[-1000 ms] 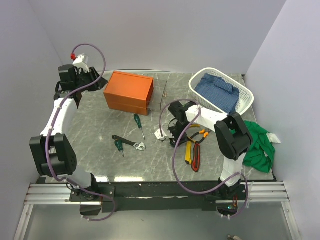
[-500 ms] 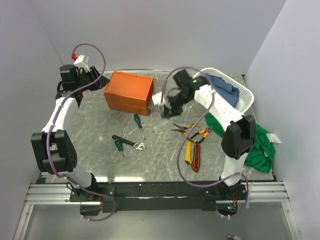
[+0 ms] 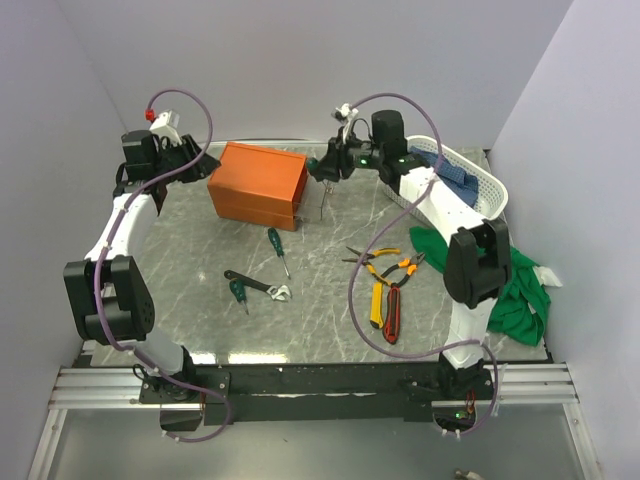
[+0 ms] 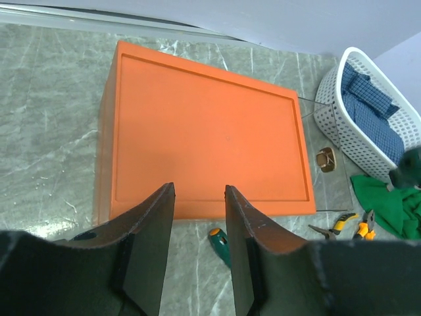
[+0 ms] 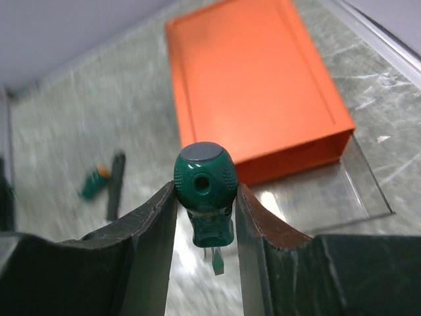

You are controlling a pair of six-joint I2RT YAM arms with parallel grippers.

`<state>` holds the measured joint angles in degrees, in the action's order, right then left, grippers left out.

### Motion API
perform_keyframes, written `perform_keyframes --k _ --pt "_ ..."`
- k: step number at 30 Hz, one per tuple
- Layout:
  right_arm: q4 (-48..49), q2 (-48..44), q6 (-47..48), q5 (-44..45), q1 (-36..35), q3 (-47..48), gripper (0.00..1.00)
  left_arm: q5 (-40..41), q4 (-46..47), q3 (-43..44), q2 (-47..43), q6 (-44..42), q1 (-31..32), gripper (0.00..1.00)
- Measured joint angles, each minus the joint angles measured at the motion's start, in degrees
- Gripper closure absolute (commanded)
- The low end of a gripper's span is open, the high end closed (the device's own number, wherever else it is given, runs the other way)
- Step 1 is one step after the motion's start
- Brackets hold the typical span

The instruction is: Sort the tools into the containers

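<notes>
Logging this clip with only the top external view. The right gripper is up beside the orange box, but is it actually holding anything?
Observer: Yes. The right wrist view shows the right gripper shut on a green-handled screwdriver. The jaws press both sides of the handle and the tip hangs down.
Operator: And the left one?
Observer: The left gripper is open with nothing between its jaws, at the left edge of the orange box.
Operator: Is that box open?
Observer: Yes. The left wrist view shows a flat orange top with a raised rim and a clear drawer pulled out on the right side.
</notes>
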<state>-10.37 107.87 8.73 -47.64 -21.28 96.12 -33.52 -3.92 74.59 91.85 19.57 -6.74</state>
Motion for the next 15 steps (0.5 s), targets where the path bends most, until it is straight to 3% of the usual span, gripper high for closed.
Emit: perform_keyframes --k 4,5,6,11,15 --pt "10.86 5.22 -16.09 1.95 0.55 1.49 0.98 0.39 -0.31 -0.55 -0.28 -1.01 0.00 0.57" --pt "12.37 6.32 -18.49 2.34 0.59 2.12 0.94 0.44 -0.31 -0.85 -0.42 -1.20 0.00 0.57" --pt "14.38 7.85 -21.38 3.13 0.72 2.64 0.82 0.44 -0.31 -1.18 -0.52 -1.38 0.00 0.57" --pt "16.17 10.49 -26.40 6.91 1.07 2.89 0.45 0.59 -0.59 -2.80 -0.79 -1.95 0.00 0.57" --pt "15.87 10.32 -26.23 9.94 1.25 2.89 0.37 0.85 -1.11 -2.99 -0.85 -2.21 0.00 0.57"
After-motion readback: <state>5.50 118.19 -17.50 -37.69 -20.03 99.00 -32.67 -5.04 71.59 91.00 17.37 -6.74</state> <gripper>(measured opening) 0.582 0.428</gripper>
